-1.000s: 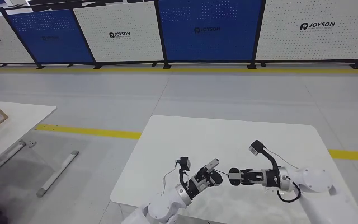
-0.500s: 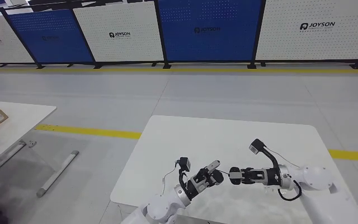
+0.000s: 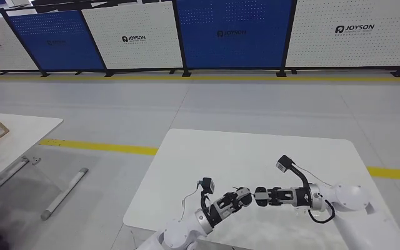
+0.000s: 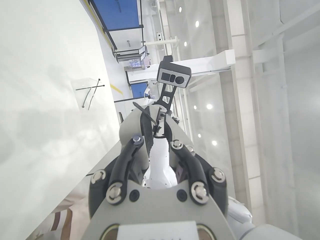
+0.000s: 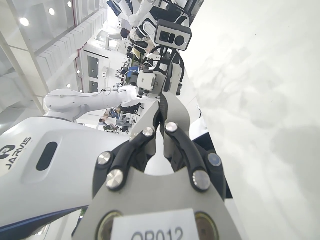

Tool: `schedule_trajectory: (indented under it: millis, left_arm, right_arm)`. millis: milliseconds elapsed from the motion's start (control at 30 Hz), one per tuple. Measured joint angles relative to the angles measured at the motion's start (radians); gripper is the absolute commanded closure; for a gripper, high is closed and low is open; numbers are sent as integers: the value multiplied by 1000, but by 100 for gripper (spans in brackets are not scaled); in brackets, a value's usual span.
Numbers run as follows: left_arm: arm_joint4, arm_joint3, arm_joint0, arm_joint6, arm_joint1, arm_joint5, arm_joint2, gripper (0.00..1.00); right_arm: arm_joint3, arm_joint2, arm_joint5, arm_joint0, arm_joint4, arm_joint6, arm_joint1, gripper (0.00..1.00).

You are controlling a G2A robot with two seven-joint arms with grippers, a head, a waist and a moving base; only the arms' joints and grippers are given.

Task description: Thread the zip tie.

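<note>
1. Zip tie (image 4: 145, 115): a black strap nipped between the closed fingers of the right gripper, one end sticking out past the fingertips.
2. The left gripper faces it tip to tip, pads still slightly apart. The strap reaches between them.
3. Both hang above the table (image 3: 250, 150), toward its near edge.
4. Loose ties (image 4: 90, 93) lie flat on the table, close to an edge.
</note>
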Motion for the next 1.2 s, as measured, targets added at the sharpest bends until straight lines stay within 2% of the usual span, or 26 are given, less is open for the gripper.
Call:
schedule_trajectory:
  millis: [300,367,700,1133,1167,1200]
  left_arm:
    - [14,-6,2,7,0,-1,2,97]
    - [7,-6,-6,12,-1,7,2,100]
    - [6,-6,-19,31,-4,30,5,100]
    - [30,5,-14,29,-2,20,-2,100]
    - [34,6,-12,30,-2,17,-2,100]
    - [35,6,-11,30,-2,15,-2,100]
  right_arm:
    - [14,0,1,3,12,0,1,100]
    - [13,0,0,3,12,1,2,100]
    - [9,-1,-1,2,13,0,4,100]
    - [4,6,-5,-5,22,-3,9,100]
    - [3,6,-2,-5,23,0,10,88]
    - [2,5,1,-5,24,2,10,60]
